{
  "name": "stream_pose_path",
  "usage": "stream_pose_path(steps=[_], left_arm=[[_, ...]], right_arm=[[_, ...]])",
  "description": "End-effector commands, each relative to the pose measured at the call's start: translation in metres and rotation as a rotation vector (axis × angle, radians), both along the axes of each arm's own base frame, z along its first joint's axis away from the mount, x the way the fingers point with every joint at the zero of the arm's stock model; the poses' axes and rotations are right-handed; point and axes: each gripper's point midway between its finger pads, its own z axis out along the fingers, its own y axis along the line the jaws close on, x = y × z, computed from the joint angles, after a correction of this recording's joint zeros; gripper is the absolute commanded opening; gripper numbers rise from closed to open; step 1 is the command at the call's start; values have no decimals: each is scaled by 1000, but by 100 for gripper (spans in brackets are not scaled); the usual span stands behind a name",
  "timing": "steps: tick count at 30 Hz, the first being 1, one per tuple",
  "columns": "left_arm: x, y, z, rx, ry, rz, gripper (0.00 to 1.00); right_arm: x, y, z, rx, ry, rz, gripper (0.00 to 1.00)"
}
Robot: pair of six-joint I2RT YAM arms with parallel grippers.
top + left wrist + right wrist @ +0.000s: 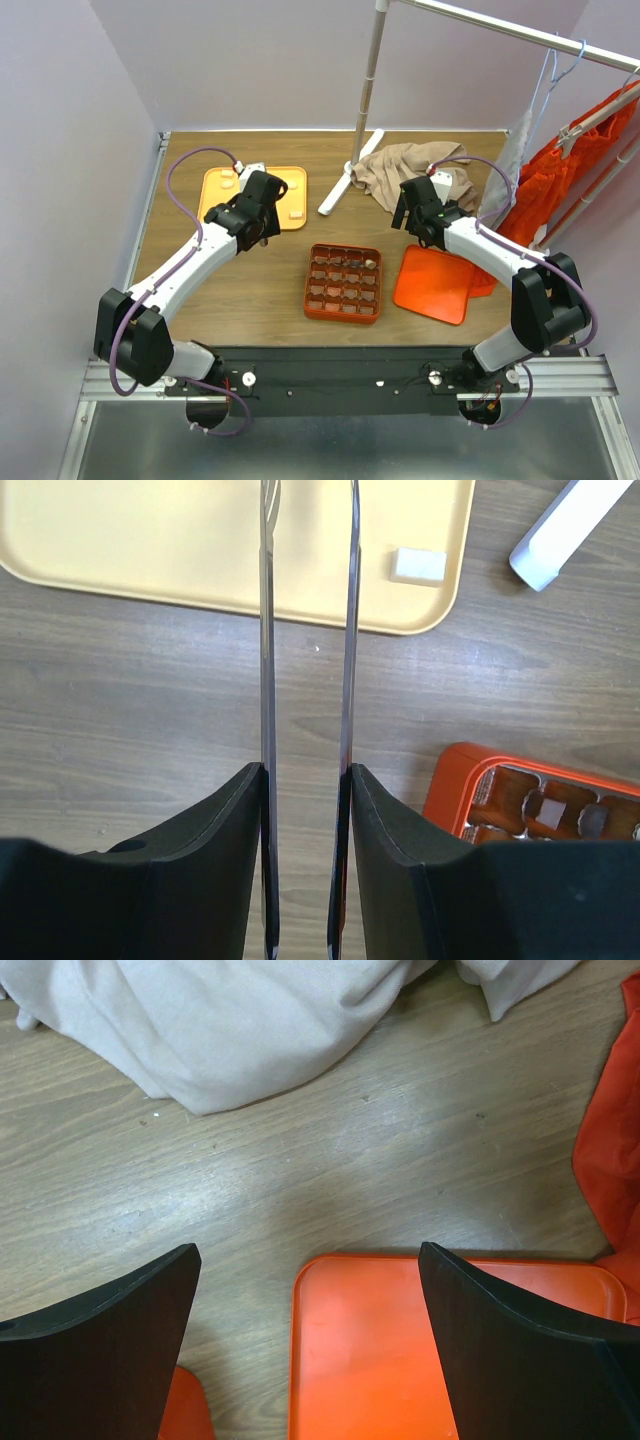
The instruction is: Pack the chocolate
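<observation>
Your left gripper hangs over the near right corner of the yellow tray, which lies toward the far left corner of the tabletop. Its thin fingers stand a narrow gap apart. Wood and tray show through the gap and nothing sits in it, though the tips run off the top of the wrist view.

The chocolate is split between two places:
- One cream-white lump lies on the yellow tray's right side, just right of the fingers. The top view shows two more near that tray's far left corner.
- A few lumps, pale and brown, sit in far-row cells of the orange gridded box, which rests mid-table by the near edge.

Your right gripper is spread wide with nothing between its jaws. It is poised over the far edge of the flat orange tray, which lies just right of the box.

A beige cloth is heaped toward the far right corner, with the white rack foot beside it. An orange garment hangs past the right edge.
</observation>
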Motion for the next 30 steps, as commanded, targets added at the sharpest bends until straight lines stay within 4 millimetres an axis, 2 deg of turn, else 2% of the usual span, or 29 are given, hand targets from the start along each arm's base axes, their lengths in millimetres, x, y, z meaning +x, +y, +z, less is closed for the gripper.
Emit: stream_pose_path(steps=[1,14,22,30], left_arm=[[22,3,14,46,-69,1,47],[39,1,-1,108,-41,-2,47],[44,-5,-1,96,-47,-25,47],[46,-9,-12,110,-29,-64,47]], right_arm=[[2,1,5,6,1,5,99],[2,1,7,7,-3,7,99],[0,0,7,4,-5,6,99],[2,1,7,9,-4,7,99]])
